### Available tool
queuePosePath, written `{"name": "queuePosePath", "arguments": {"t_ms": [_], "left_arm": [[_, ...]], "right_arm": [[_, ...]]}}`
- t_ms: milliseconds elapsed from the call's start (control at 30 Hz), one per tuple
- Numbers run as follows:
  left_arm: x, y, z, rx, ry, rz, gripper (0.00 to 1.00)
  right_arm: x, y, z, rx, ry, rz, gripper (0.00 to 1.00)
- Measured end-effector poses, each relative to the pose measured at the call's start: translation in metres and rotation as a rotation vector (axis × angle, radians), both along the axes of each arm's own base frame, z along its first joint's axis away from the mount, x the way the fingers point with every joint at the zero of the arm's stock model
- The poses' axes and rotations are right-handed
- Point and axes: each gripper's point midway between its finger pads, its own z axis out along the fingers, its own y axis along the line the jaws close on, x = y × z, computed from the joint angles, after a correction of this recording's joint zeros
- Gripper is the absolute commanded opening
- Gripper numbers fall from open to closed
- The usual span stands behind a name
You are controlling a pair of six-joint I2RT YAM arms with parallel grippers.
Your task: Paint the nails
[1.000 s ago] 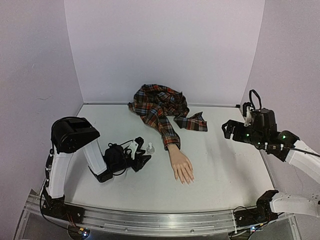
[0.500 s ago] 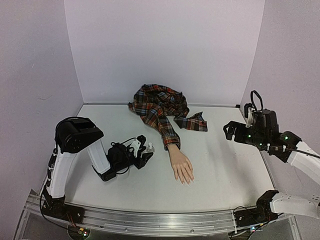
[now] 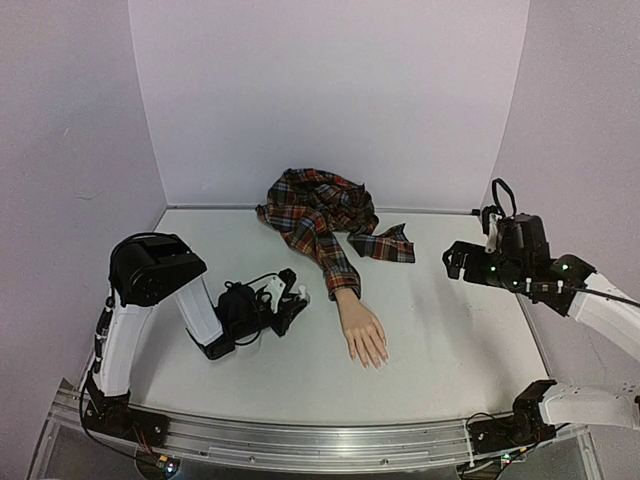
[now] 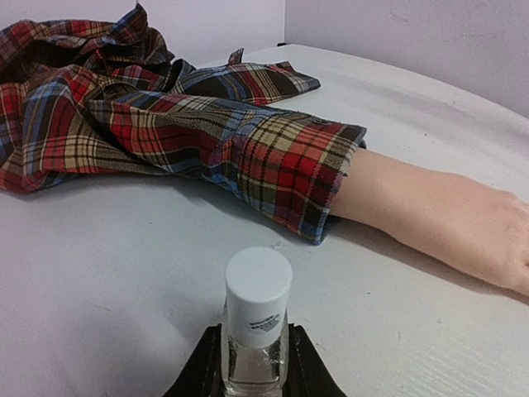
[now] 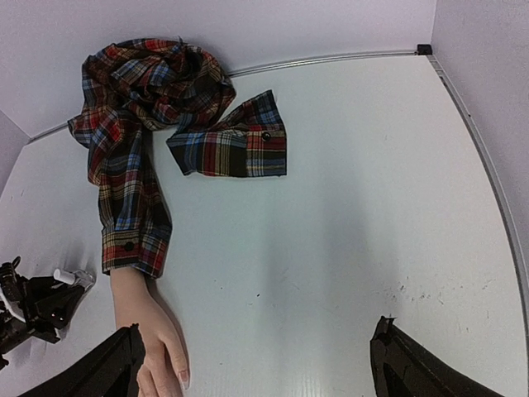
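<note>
The pale mannequin hand [image 3: 362,335] lies palm down mid-table, coming out of a red-blue plaid sleeve [image 3: 335,265]. Its nails are too small to make out from above; one nail [image 5: 182,380] shows in the right wrist view. Left of the wrist, my left gripper [image 3: 292,300] is low on the table, shut on a small clear glass bottle [image 4: 257,327] with a white cap; both black fingers [image 4: 302,368] press its sides. The forearm [image 4: 438,215] lies beyond it. My right gripper [image 3: 455,262] hovers at the right, open and empty, with wide-spread fingers [image 5: 405,364].
The rest of the plaid shirt [image 3: 320,210] is bunched at the back centre near the wall, with a loose cuff [image 5: 235,145] spread to its right. White walls close the table on three sides. The left arm's cable and body [image 3: 235,305] lie low beside the bottle.
My left gripper has slid right up to the bottle and shut on it. The right arm has shifted only slightly and stays open.
</note>
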Motion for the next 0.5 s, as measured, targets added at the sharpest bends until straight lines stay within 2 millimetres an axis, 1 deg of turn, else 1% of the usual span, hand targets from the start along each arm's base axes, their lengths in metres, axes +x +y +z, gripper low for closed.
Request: {"name": "queuePosePath", "arguments": {"t_ms": [67, 133, 200, 267, 400, 433, 500], "left_arm": [[-0.002, 0.001, 0.001, 0.015, 0.015, -0.001, 0.02], [-0.004, 0.003, 0.006, 0.032, 0.043, -0.002, 0.00], [-0.006, 0.002, 0.016, 0.044, 0.100, -0.008, 0.00], [-0.007, -0.006, 0.034, 0.037, 0.160, -0.032, 0.00], [-0.006, -0.040, 0.089, -0.031, 0.263, -0.143, 0.00], [-0.007, -0.046, 0.099, -0.045, 0.284, -0.167, 0.00], [-0.014, -0.055, 0.111, -0.053, 0.342, -0.222, 0.00]], "right_arm": [[0.004, 0.002, 0.000, -0.001, 0.010, 0.000, 0.96], [0.008, 0.008, -0.001, 0.003, 0.027, 0.008, 0.94], [0.012, 0.020, -0.002, 0.018, 0.054, 0.038, 0.93], [0.014, 0.041, -0.007, 0.039, 0.093, 0.098, 0.91], [0.015, 0.093, -0.022, 0.062, 0.183, 0.257, 0.86], [0.014, 0.106, -0.027, 0.064, 0.207, 0.296, 0.84], [0.013, 0.132, -0.034, 0.067, 0.246, 0.367, 0.81]]}}
